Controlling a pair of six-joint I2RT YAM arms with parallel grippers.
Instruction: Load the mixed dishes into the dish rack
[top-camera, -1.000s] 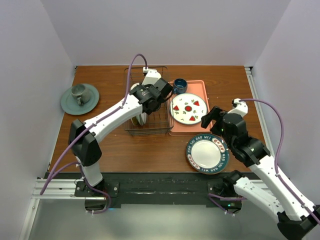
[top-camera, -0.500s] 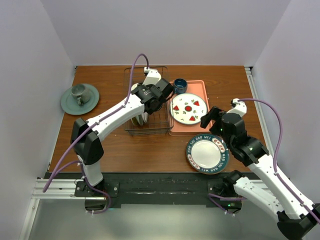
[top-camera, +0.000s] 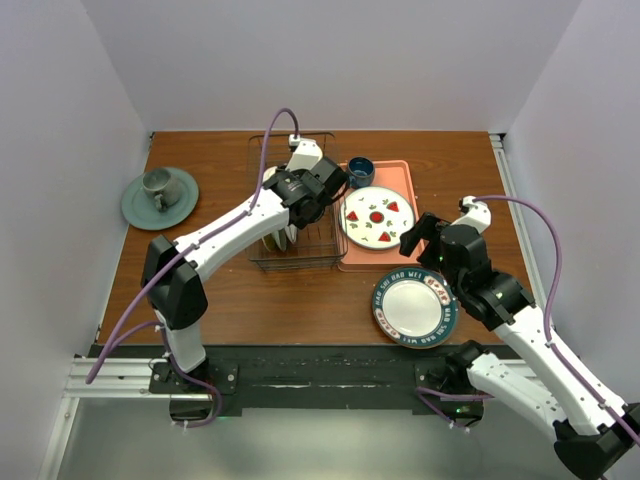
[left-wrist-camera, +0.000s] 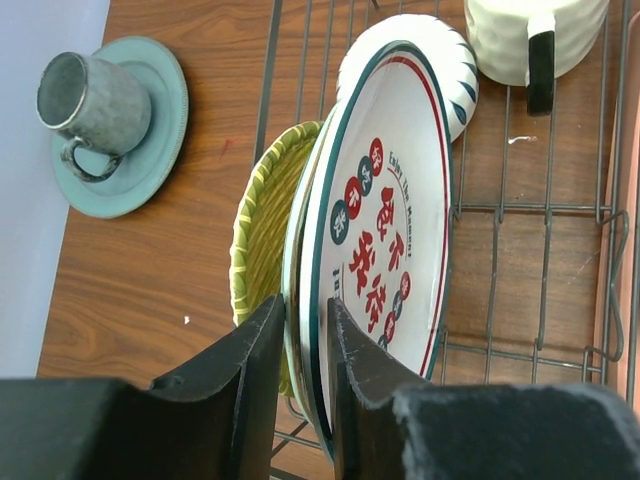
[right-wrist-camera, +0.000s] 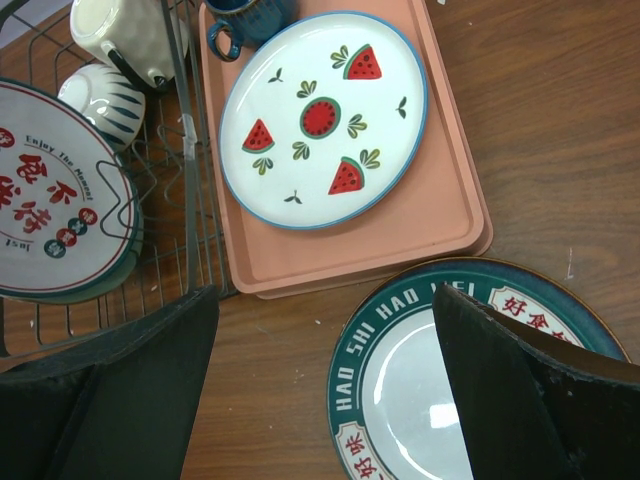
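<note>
The dish rack (top-camera: 262, 262) stands mid-table. In it a teal-rimmed plate with red characters (left-wrist-camera: 385, 230) stands on edge beside a yellow textured plate (left-wrist-camera: 262, 215), with a striped bowl (left-wrist-camera: 455, 60) and a cream mug (left-wrist-camera: 530, 35) behind. My left gripper (left-wrist-camera: 305, 340) is shut on the standing plate's rim; it also shows in the top view (top-camera: 297, 200). Another teal-rimmed plate (top-camera: 414, 307) lies flat on the table. My right gripper (right-wrist-camera: 320, 400) is open and empty above its back edge.
A pink tray (top-camera: 365, 258) right of the rack holds a white fruit-patterned plate (top-camera: 376, 217) and a blue cup (top-camera: 360, 172). A grey-green cup on a saucer (top-camera: 158, 195) sits at the far left. The rack's wire wall (right-wrist-camera: 185, 150) is near my right gripper.
My left gripper has shifted slightly to the right. My right gripper has crept a little to the left. The dishes stay in place.
</note>
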